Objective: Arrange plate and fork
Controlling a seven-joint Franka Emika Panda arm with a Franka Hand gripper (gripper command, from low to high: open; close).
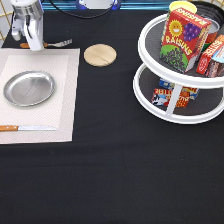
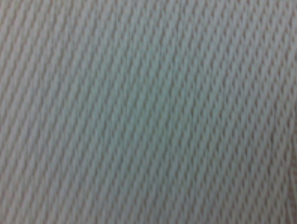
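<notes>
The silver plate [image 1: 29, 88] lies on the left half of a pale woven placemat [image 1: 67, 100] at the exterior view's left. The fork [image 1: 56, 44], with a brown handle and silver tines pointing right, is seen against the black cloth near the placemat's top edge. My gripper [image 1: 34, 45] hangs at the top left, right over the fork's handle and hiding part of it; whether it touches the fork cannot be told. The wrist view shows only woven placemat fabric [image 2: 148, 112] from very close.
A wooden-handled knife [image 1: 25, 128] lies along the placemat's bottom edge. A round light-wood disc [image 1: 100, 55] sits right of the fork. A white two-tier turntable [image 1: 172, 97] with a raisins box [image 1: 182, 37] and other packets stands at the right.
</notes>
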